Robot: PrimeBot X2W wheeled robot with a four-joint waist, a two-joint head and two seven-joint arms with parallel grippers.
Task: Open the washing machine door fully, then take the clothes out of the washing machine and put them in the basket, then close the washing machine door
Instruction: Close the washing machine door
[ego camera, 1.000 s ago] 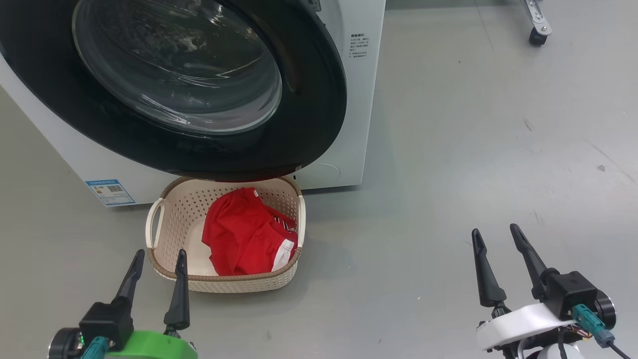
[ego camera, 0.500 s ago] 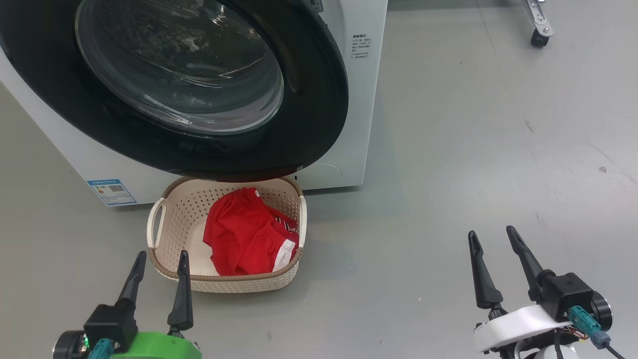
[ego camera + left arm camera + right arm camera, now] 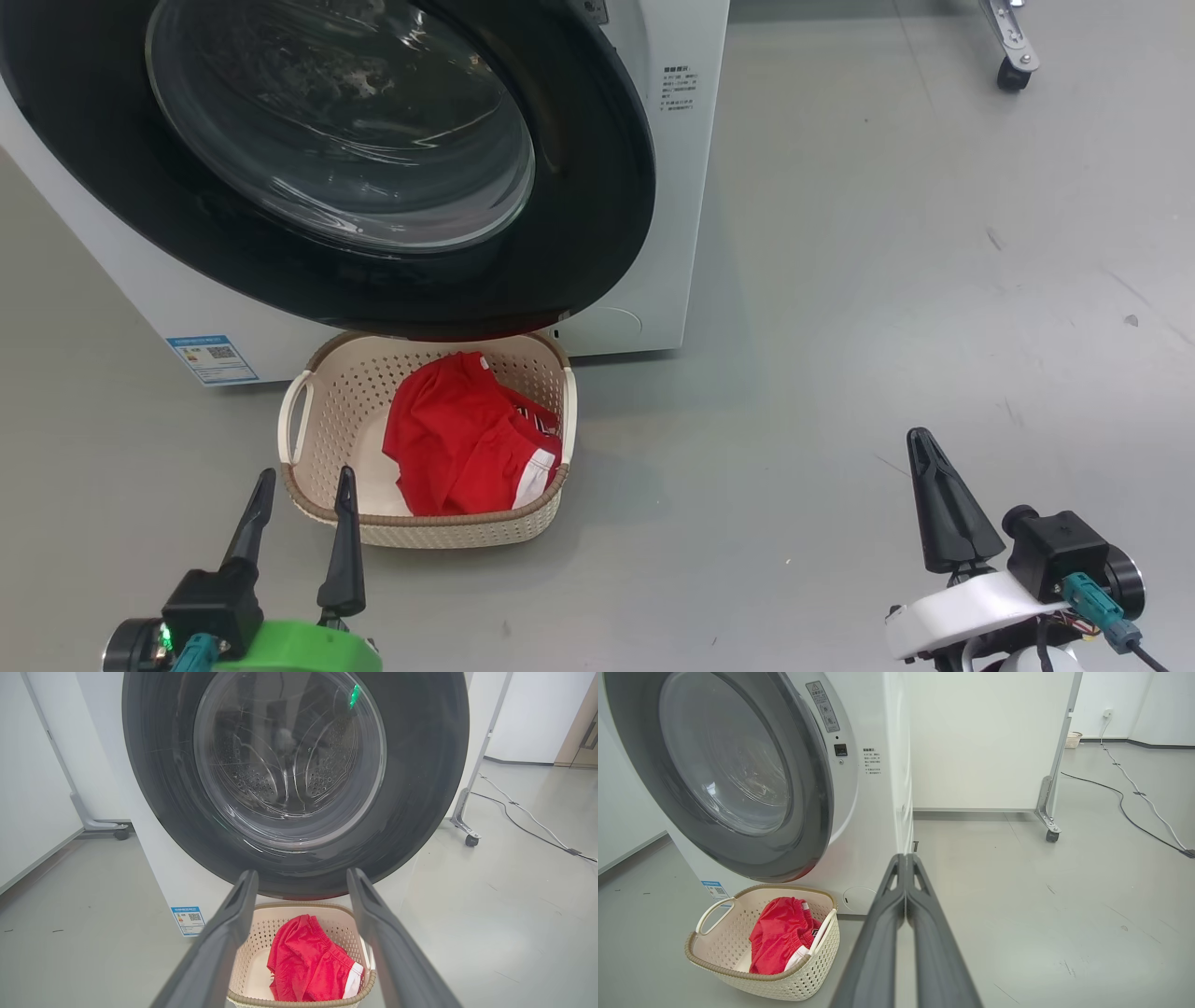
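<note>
The washing machine door still stands ajar, its right edge out from the front of the washing machine; the latch has not caught. So I judge that the only move left is a last push on this door, and it turns on which arm faces it. The left pincer is straight in front of the machine, with the glass of the door ahead of it and above it in the left wrist view. Its two fingers are wide apart and hold nothing. The right pincer is off to the right of the machine, beyond its right corner. Its fingers are pressed together on nothing. The left arm is therefore the nearer one. The door is round, so it has no long axis. The basket stands on the floor just in front of the machine, under the lower rim of the door, with its long side along the front. The clothes lie inside it. I count one machine, one door, one basket and two pincers; the red heap may be one garment or two, I cannot tell.
</note>
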